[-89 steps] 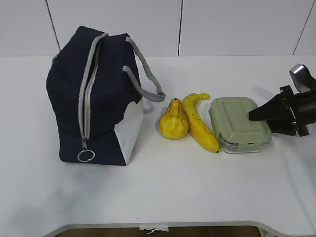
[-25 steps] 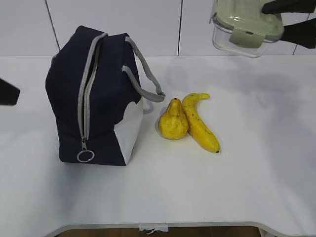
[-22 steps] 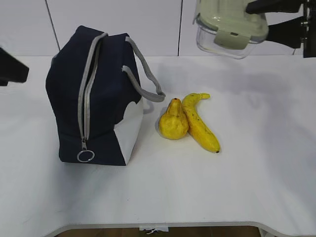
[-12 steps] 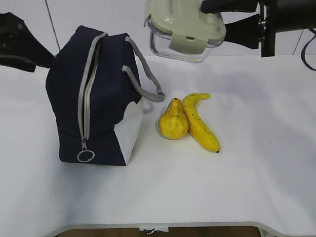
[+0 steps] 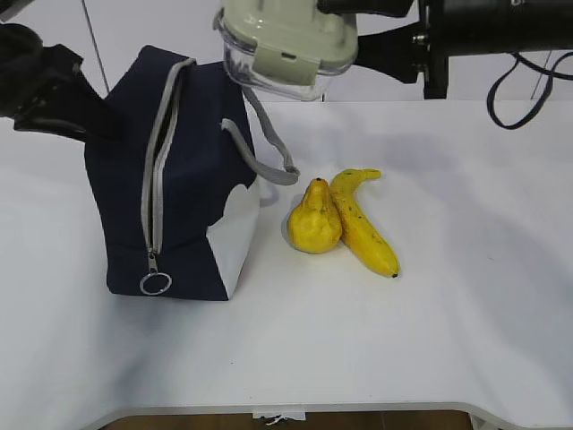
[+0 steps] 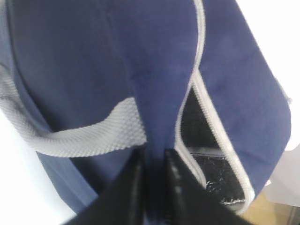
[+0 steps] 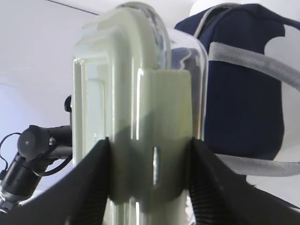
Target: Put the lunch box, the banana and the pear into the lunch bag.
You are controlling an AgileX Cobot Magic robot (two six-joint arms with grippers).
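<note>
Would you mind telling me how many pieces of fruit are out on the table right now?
2. The pear lies right of the bag, and the banana lies against the pear's right side. The bag could hide more; its interior is only partly visible.

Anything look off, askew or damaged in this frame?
Nothing damaged or spilled. One catch: the lunch bag is unzipped all the way but sagging nearly shut, a narrow gap, while the lunch box already hangs above it.
</note>
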